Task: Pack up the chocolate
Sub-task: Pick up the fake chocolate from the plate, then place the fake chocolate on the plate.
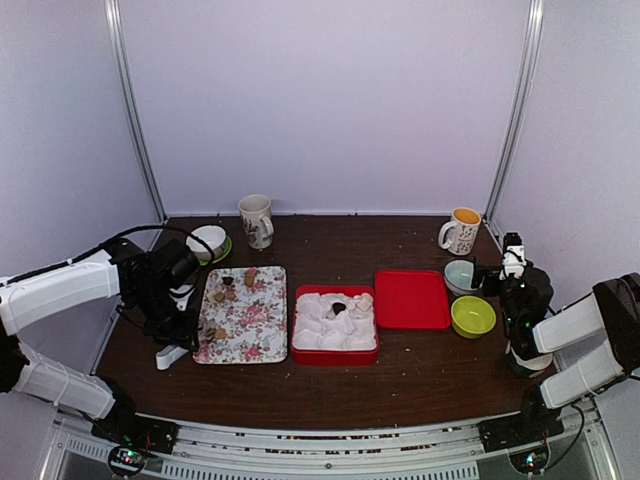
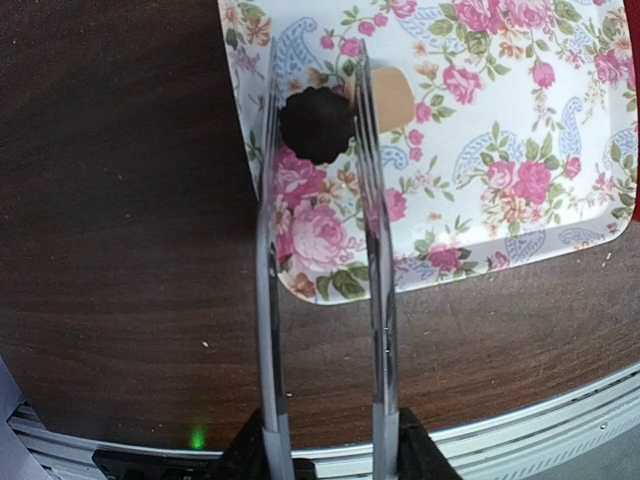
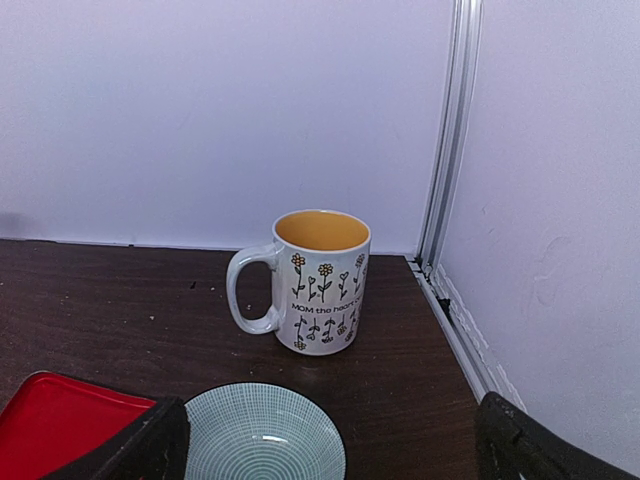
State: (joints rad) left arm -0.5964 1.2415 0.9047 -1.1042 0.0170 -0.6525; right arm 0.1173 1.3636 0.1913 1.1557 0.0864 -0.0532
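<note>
My left gripper [image 2: 325, 452] is shut on a pair of metal tongs [image 2: 375, 300]. The tong tips straddle a dark chocolate [image 2: 316, 125] at the near left corner of the floral tray [image 2: 520, 110], one arm against each side of it. A tan piece [image 2: 392, 98] lies just to the right of it. In the top view the left gripper [image 1: 185, 322] sits at the tray's left edge [image 1: 262, 340], and more pieces [image 1: 249, 277] lie at the tray's far end. The red box [image 1: 335, 354], lined with white paper, holds one dark piece [image 1: 340, 308]. My right gripper [image 3: 335, 462] is open and holds nothing.
A red lid [image 1: 412, 298] lies right of the box. A pale blue bowl [image 3: 262, 435], a green bowl [image 1: 473, 315] and a flowered mug [image 3: 318, 280] stand at the right. Another mug [image 1: 256, 220] and a white bowl [image 1: 207, 241] stand at the back left.
</note>
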